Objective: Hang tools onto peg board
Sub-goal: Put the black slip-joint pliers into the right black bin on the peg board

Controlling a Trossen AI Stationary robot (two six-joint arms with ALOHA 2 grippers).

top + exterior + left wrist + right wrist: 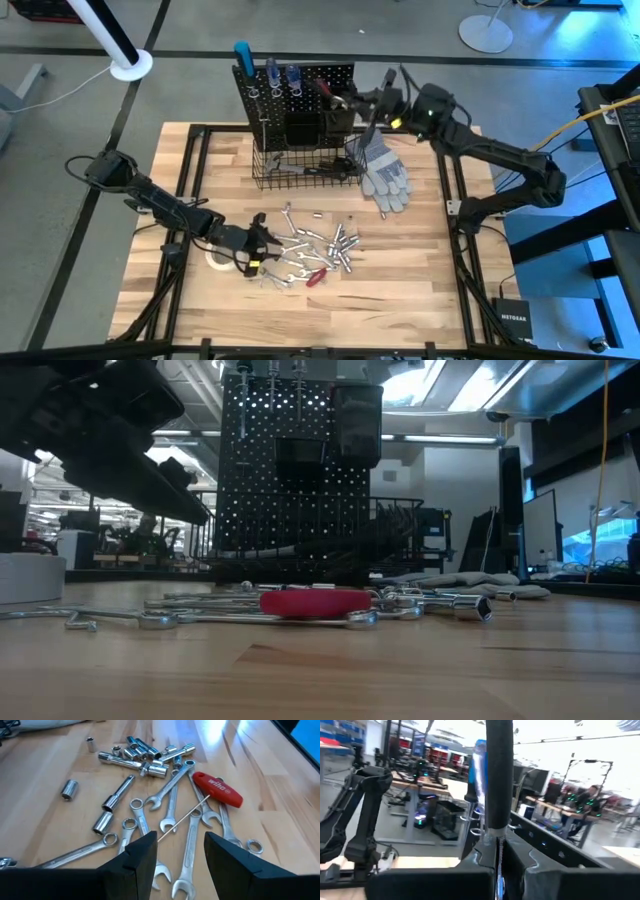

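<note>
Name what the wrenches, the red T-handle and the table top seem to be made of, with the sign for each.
Wrenches: polished steel, seemingly; silver with bright glints.
Red T-handle: probably moulded plastic; smooth, uniform red, white lettering.
Table top: wood; pale joined strips with grain.

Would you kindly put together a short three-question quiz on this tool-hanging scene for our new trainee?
1. True or false: the left gripper hovers with its jaws open over the pile of wrenches.
2. Which item lies on the table right of the peg board? A) a hammer B) grey work gloves C) a tape roll
3. Fill in: the red T-handle tool lies among the wrenches; the right gripper is up at the ____.

Key
1. True.
2. B.
3. Peg board; its jaws are shut on a thin dark tool.
</note>
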